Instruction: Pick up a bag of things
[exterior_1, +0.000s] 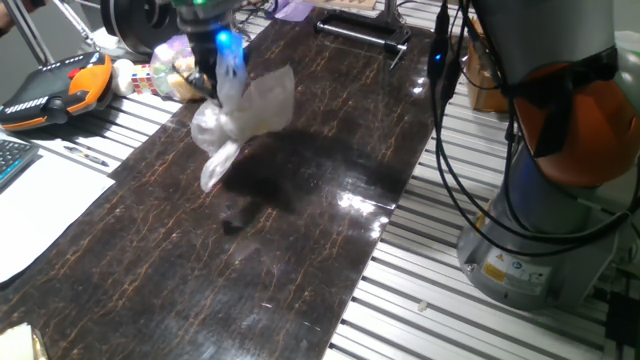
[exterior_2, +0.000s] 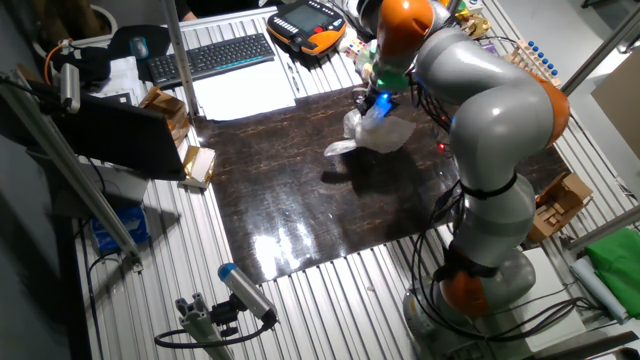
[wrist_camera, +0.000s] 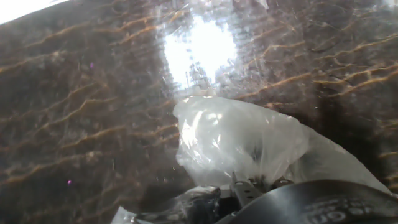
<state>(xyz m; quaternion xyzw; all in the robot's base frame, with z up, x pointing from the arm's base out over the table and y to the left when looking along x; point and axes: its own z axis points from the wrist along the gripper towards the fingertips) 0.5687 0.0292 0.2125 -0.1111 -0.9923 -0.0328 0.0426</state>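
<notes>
Dark marble-patterned tabletop (exterior_1: 300, 230) fills the foreground, veined in orange and catching glare. Over its far end leans the grey-and-orange arm (exterior_2: 490, 110), the biggest thing above the surface. From its gripper (exterior_1: 222, 72) — jaws clamped on the top of the plastic — hangs an empty bag, clear of the table with its shadow below, twisted tail drooping. Beyond lies a small clutter of toys (exterior_1: 165, 75).

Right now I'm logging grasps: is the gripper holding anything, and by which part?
Yes. The gripper holds the clear plastic bag by its top, and the rest hangs below, lifted off the dark tabletop.
</notes>
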